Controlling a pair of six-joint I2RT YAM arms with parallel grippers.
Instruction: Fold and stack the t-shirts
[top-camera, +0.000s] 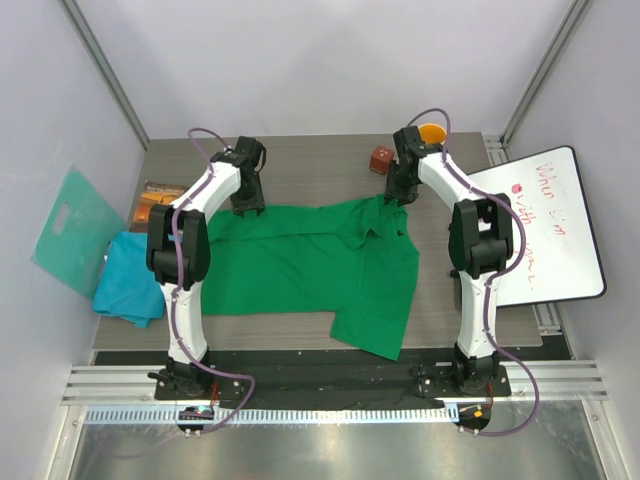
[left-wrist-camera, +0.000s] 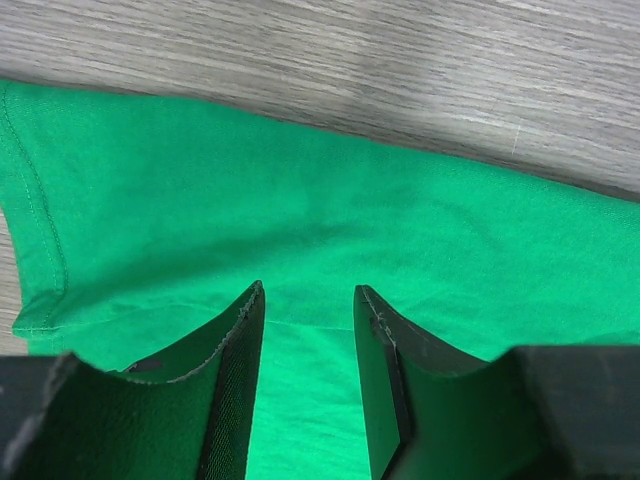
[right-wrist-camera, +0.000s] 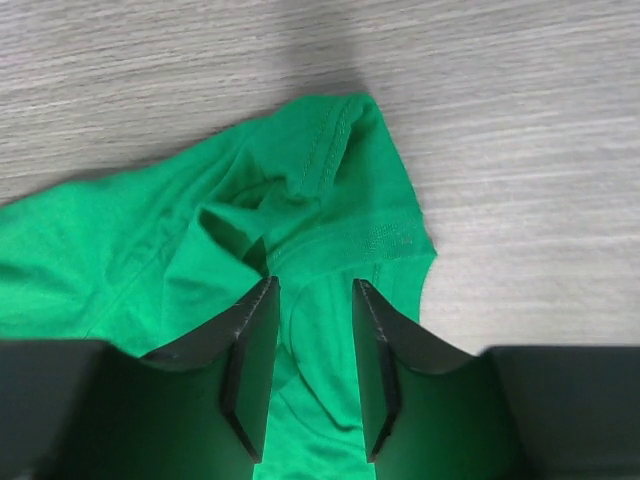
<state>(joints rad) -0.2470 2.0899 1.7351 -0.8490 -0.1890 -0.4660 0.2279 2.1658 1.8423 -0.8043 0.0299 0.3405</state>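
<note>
Green tee lies spread mid-table, one flap reaching twd the near edge. Teal tee is bunched at the table's left edge, beside my left arm. My left gripper sits over the green tee's far-left edge, jaws apart, nothing pinched. My right gripper is over its rumpled far-right corner, jaws apart w/ cloth under the gap. Beyond: small brown block.

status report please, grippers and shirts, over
Both open: left gripper, right gripper, low over far edge of green t-shirt, spread out, far side folded over. Other, teal-blue t-shirt, bunched at left edge of table. Small brown block behind green one, not touching.
</note>
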